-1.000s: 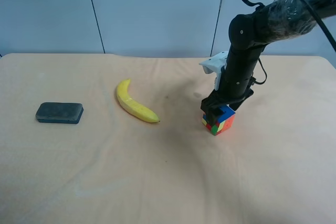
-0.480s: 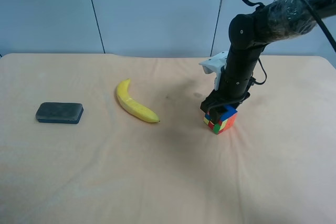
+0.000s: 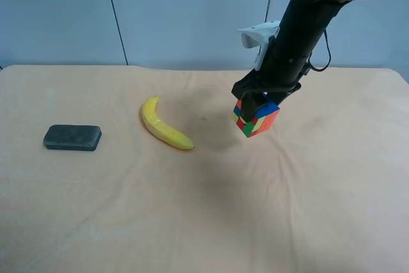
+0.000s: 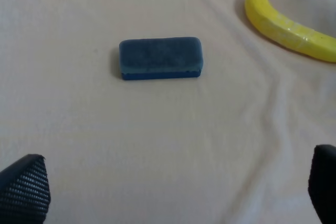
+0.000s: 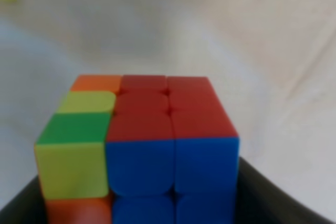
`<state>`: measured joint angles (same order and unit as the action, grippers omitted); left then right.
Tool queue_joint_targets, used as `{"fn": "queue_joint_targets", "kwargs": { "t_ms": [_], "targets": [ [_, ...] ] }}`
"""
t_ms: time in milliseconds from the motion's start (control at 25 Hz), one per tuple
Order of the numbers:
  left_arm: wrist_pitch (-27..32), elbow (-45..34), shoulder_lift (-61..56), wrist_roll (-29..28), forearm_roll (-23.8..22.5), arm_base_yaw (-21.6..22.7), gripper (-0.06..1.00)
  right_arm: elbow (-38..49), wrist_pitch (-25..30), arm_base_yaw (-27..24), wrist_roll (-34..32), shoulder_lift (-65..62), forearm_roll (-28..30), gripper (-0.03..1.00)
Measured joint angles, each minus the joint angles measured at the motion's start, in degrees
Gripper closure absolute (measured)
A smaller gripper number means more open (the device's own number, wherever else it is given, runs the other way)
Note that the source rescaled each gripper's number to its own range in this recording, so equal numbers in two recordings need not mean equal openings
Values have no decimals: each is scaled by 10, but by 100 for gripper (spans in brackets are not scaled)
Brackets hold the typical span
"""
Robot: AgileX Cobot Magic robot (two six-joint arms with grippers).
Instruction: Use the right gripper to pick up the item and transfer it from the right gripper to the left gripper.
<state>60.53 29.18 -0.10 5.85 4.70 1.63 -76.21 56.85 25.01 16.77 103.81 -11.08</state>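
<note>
here the right gripper (image 3: pixel 255 107) holds the cube (image 3: pixel 259 122) aloft while the left gripper (image 4: pixel 173 184) gapes wide.

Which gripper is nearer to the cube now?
Right. The right gripper holds the cube above the table. The left gripper is open, facing the block and banana; its view shows no cube.

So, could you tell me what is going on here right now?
The right gripper holds the puzzle cube clamped, up off the table. The left gripper is open and empty, above the area with the dark block and the banana. The handover to it is not yet done.
</note>
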Motion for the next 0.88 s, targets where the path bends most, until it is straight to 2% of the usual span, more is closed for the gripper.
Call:
{"fn": "queue_joint_targets", "kwargs": {
  "t_ms": [360, 720, 880],
  "targets": [
    [0, 0, 0, 0, 0, 0, -6, 0, 36, 51, 28, -38, -93, 97],
    [0, 0, 0, 0, 0, 0, -6, 0, 43, 54, 75, -67, -176, 97],
    [0, 0, 0, 0, 0, 0, -6, 0, 48, 55, 109, -68, -231, 97]
  ]
}}
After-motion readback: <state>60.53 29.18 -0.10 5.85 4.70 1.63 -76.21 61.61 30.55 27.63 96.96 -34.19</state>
